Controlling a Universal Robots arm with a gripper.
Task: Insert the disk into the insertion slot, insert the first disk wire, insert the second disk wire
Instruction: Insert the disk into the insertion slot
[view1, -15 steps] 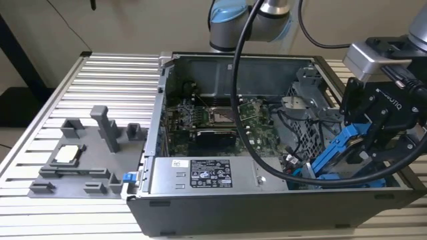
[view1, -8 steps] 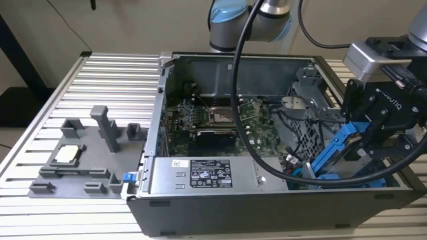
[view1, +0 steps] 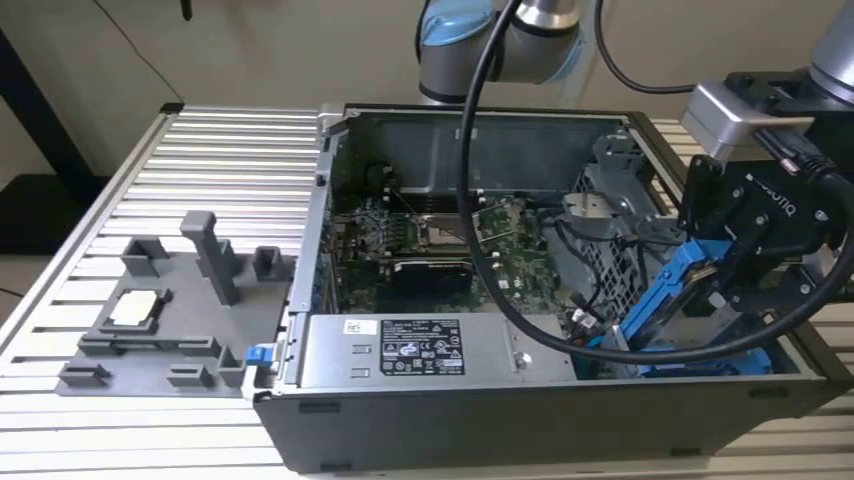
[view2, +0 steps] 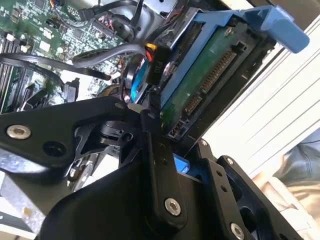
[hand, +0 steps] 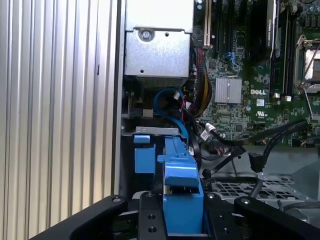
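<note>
Ribbed metal table is carrying an open computer case. Inside the case, a silver power-supply box is lying along its front wall, and the insertion slot is sitting toward the exterior view's right end. Over that end of the case, the gripper is clamping the disk, which is tilting steeply, partly down inside the case.

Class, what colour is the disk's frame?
Bright blue; the disk's frame shows best in the first wrist view.
</note>
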